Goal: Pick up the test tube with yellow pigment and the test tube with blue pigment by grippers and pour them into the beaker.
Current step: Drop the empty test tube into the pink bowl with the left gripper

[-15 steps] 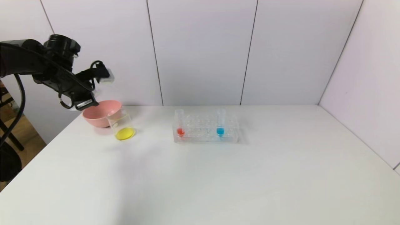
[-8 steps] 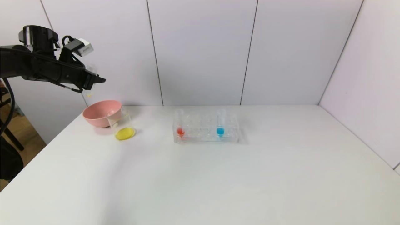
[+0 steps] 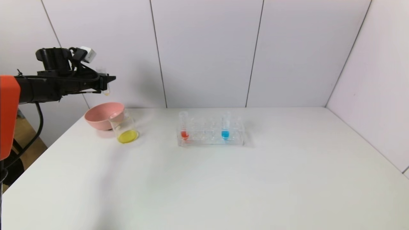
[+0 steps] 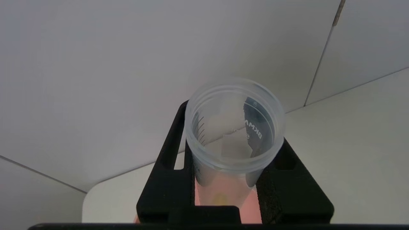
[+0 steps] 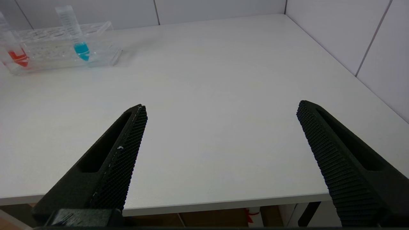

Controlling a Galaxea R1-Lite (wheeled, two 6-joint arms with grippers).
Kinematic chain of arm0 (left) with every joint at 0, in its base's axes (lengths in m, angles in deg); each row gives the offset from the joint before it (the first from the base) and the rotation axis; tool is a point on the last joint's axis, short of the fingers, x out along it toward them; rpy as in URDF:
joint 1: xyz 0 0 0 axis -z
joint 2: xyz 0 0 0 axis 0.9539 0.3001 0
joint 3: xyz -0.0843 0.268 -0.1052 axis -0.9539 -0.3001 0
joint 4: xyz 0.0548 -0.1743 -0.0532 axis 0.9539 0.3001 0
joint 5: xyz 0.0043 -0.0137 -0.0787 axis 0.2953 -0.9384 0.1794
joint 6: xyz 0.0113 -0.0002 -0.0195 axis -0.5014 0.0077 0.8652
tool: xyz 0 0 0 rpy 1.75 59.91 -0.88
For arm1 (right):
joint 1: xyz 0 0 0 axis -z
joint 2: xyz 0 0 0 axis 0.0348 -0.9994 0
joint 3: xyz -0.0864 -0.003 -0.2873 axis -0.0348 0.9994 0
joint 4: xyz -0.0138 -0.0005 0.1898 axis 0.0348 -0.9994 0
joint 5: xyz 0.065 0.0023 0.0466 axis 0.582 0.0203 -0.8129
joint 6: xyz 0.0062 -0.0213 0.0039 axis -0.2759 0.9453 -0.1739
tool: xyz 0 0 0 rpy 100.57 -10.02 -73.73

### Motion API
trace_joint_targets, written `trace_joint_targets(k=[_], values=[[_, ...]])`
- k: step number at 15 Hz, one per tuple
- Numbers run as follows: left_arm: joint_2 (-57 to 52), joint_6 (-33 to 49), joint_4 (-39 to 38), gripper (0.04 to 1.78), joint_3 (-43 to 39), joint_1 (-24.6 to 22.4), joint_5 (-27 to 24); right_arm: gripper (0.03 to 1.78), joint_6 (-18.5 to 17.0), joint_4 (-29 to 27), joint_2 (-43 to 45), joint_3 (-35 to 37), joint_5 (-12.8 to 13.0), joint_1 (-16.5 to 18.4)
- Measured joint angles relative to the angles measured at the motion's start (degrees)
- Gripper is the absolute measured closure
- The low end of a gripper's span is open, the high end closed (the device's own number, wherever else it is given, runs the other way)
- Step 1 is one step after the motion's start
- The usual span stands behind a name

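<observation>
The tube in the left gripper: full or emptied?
Nearly emptied: the tube looks clear inside with a faint yellow trace, and yellow liquid sits in the beaker.

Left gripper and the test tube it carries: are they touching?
Touching. In the left wrist view the left gripper has a black finger pressed against each side of the emptied test tube, no gap showing.

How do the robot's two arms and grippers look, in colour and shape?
The left gripper is black, with a small white-grey box on top, black cables and an orange arm cover. The right gripper has two long tapered black fingers with finely ribbed inner pads.
</observation>
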Motion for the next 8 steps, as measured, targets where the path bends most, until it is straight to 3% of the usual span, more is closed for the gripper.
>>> trace_joint_targets(k=[8], values=[[2.7,3.0,-7.2,1.28,-7.9,-1.1,0.0,0.10,0.0,0.0,0.0,0.0,0.0,0.0]])
